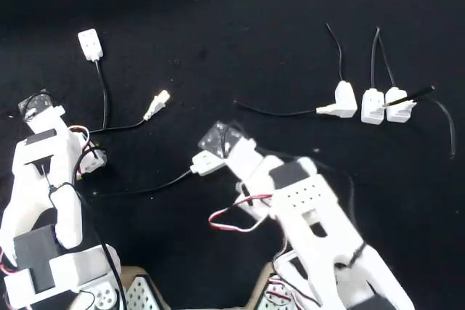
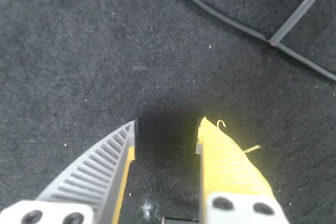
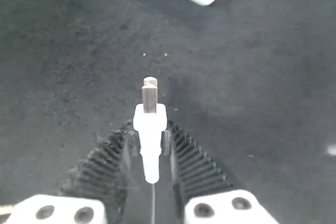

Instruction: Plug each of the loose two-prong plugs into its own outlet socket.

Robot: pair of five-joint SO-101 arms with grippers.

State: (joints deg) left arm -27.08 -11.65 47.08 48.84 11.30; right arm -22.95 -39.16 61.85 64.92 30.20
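Black cloth [image 1: 240,56] lies open at 12 o'clock of the right gripper [image 3: 149,128] in the high view; fingers pinch a white two-prong plug [image 3: 149,116], prongs pointing outward; left gripper [image 2: 167,129] spread over cloth; loose plug [image 1: 156,104] at its 1 to 2 o'clock.

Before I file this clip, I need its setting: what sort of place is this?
Probably a robotics lab bench: a black-covered table, a white left arm and right arm, and a corded outlet socket and loose plug laid out.

No readable text or markings.
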